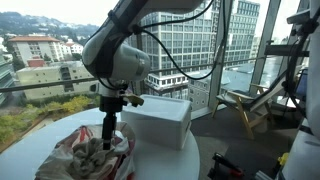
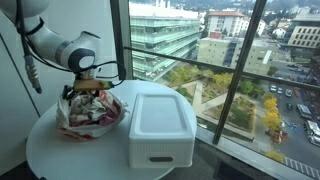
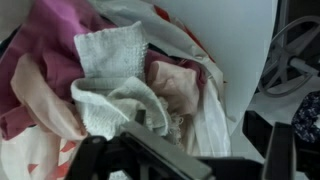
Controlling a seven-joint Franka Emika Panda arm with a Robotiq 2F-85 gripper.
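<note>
**Landmark:** white lidded box (image 2: 160,125), rectangular with rounded corners, a handle recess in its near end.

- Round white table (image 2: 55,158): beneath the box, reaching out past it towards the wall side.
- Heap of cloths (image 2: 92,114), pink, white and red: on the table just beside the box, on its side away from the glass.
- Gripper (image 2: 86,92): directly above the heap, pointing down into it; jaws open.
- Robot arm (image 2: 58,50), white and grey: above and beyond the heap.
- Window frame (image 2: 122,40): behind the box.
- Office building (image 2: 165,35) and trees (image 2: 200,85): beyond the glass.
</note>
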